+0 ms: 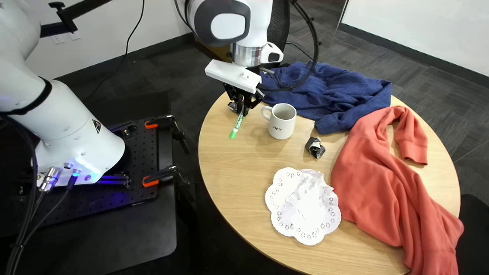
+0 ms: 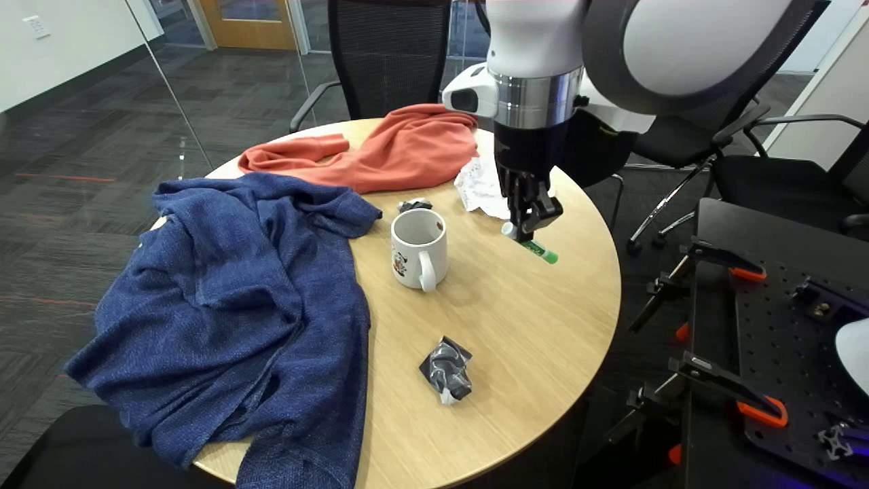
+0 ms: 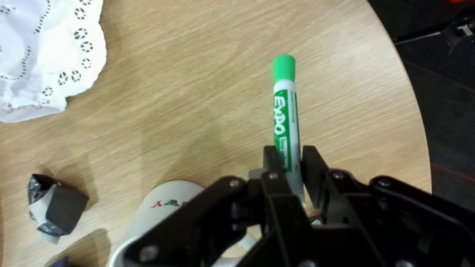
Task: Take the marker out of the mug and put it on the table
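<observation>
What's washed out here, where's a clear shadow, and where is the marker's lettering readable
In an exterior view, the doily looks washed out across its lower middle; in the wrist view, a soft shadow lies on the table beside the dark crumpled scrap, and EXPO reads clearly on the marker; in both exterior views, that lettering is too small to read.
</observation>
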Robot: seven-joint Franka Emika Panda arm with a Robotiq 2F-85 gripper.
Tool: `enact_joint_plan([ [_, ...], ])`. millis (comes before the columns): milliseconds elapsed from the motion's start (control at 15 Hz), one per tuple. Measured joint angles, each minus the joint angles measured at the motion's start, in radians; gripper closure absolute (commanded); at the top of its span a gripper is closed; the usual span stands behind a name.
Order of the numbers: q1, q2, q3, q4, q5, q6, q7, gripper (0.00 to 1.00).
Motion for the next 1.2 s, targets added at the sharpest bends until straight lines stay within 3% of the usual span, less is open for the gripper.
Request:
enact_joint_plan([
  [333,0.006,0.095,0.041,0.001,0.023,0.099,0.000,0.95],
  [800,0.017,0.189,0.040,0.019,-0.024,0.104,0.054,0.95],
  [867,0.020,0.196,0.037,0.022,-0.038,0.104,0.067,0.55],
  [933,0.024,0.202,0.035,0.025,-0.050,0.104,0.081,0.54],
  [1200,0.039,0.209,0.023,0.034,-0.089,0.104,0.133,0.25],
])
